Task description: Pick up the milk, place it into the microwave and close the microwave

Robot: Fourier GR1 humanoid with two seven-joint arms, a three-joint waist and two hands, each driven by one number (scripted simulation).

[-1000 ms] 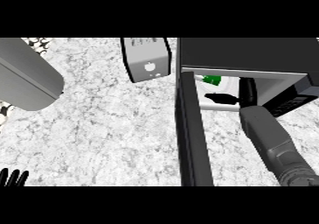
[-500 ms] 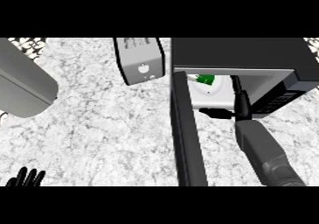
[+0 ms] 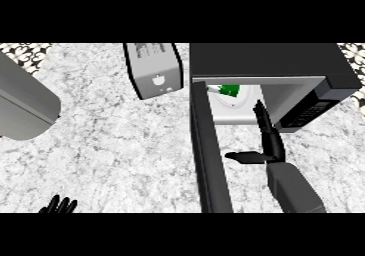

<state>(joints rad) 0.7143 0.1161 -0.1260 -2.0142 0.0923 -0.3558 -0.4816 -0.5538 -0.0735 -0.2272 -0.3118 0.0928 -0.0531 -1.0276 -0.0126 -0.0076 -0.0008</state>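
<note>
At the far left we see a grey cylinder-like object (image 3: 19, 97) standing upright on the marble counter (image 3: 118, 150). Low at the bottom edge, our left hand (image 3: 59, 206) moves to the right with fingers up and relaxed. Next comes a toaster (image 3: 154, 70), then the microwave (image 3: 273, 75) with its door (image 3: 208, 155) swung wide. The milk (image 3: 228, 95) sits inside; only its white and green end shows, so we cannot tell its long axis. Our right hand (image 3: 265, 135) is released, fingers straight toward the cavity, thumb out sideways.
</note>
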